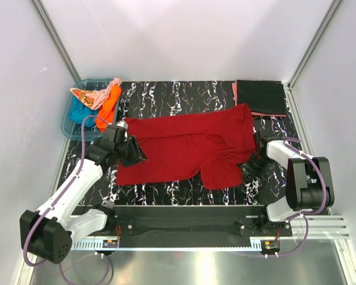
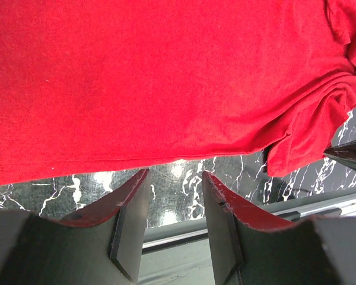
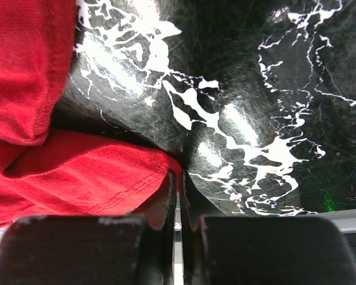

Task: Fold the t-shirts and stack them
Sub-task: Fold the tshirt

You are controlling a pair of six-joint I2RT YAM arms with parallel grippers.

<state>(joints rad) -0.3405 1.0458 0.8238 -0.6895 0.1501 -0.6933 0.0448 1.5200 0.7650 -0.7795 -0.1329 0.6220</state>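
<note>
A dark red t-shirt (image 1: 190, 142) (image 2: 166, 77) (image 3: 77, 172) lies spread across the middle of the table, its right part bunched into folds. My left gripper (image 1: 136, 155) (image 2: 175, 173) hangs open at the shirt's left edge, with only bare table between its fingers. At the shirt's right side, low on the table, my right gripper (image 1: 252, 167) (image 3: 179, 175) is shut on a corner of the shirt's stitched hem. A folded black t-shirt (image 1: 261, 97) rests at the back right on a salmon pink t-shirt (image 1: 234, 92). Orange (image 1: 110, 104), teal (image 1: 80, 111) and pale peach (image 1: 86, 95) t-shirts lie crumpled in the tub.
The blue translucent tub (image 1: 68, 122) stands at the table's back left corner, just behind my left arm. White walls close in the black marbled table (image 1: 184, 190) on three sides. A metal rail runs along the near edge.
</note>
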